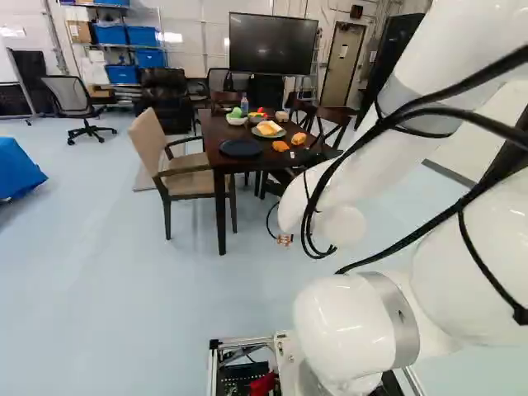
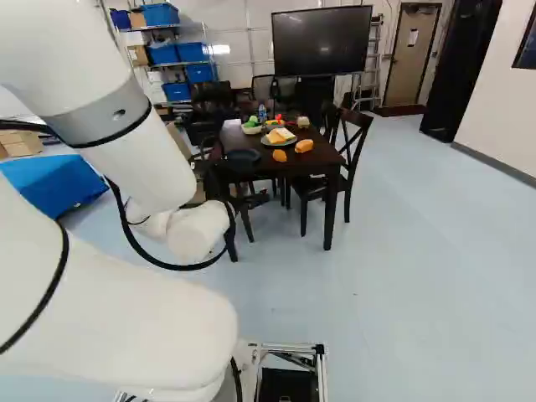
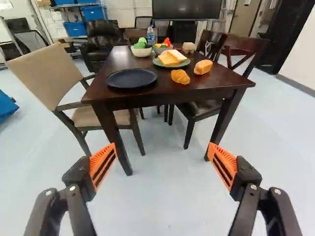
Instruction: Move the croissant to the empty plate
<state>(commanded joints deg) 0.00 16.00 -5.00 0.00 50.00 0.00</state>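
Observation:
In the right base view my gripper (image 2: 251, 199) hangs low in front of the table, partly hidden by the arm. The wrist view shows my gripper (image 3: 161, 160) open, its orange-padded fingers wide apart with only floor between them. Ahead, below the fingers' level, the golden croissant (image 3: 180, 76) lies on the tabletop near its front edge. The empty dark blue plate (image 3: 132, 78) rests on the same table, left of the croissant in the left base view. Both stand well beyond the fingertips, untouched.
The dark table (image 3: 162, 93) also bears a bread roll (image 3: 203, 67), a green plate (image 3: 184, 63) with bread slices, bowls and a bottle (image 3: 150, 35). A beige armchair (image 3: 54, 73) stands at its left side in the left base view, a dark wooden chair (image 2: 356, 138) opposite.

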